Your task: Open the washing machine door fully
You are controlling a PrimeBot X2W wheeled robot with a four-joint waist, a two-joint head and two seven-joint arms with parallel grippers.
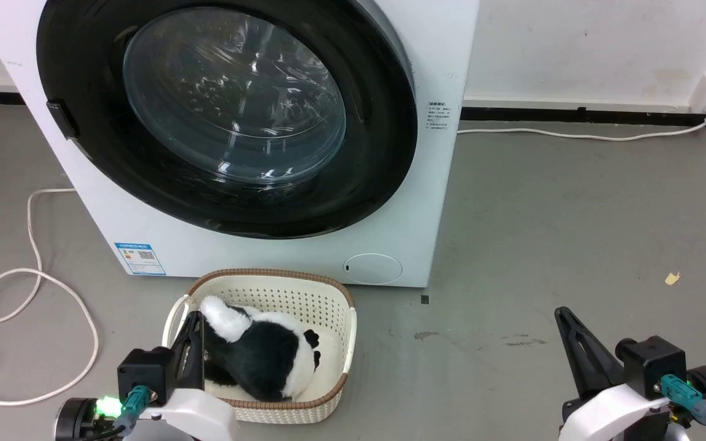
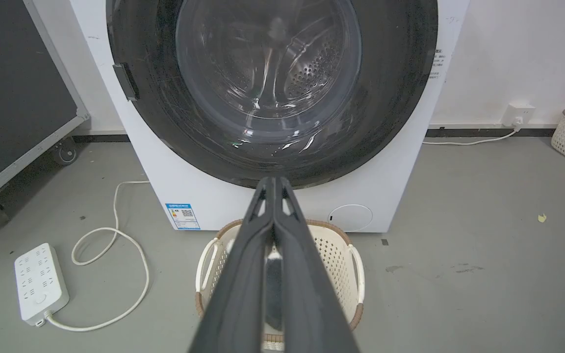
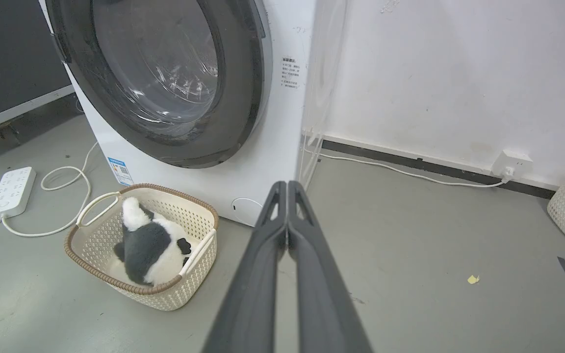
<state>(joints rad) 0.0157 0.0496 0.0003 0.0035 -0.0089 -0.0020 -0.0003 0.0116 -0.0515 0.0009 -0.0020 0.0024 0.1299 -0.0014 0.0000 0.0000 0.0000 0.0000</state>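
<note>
Washing machine door (image 1: 225,116) sat closed, flush in the white front of the machine (image 1: 439,202), its glossy black rim and bulging glass facing out toward the robot. Being round, it had no long axis to speak of. Its face stood roughly upright, with a small dark catch (image 1: 62,119) on its left edge, which suggested the hinge lay on the right. A basket (image 1: 348,306) holding a black-and-white plush toy (image 1: 267,358) stood on the floor just below the door, probably staged for loading. The left gripper (image 1: 195,317) hung low over the basket's near corner and the right gripper (image 1: 562,312) over bare floor. Both were well apart from the door, fingers pressed together on nothing, so the opening looked not yet begun.
</note>
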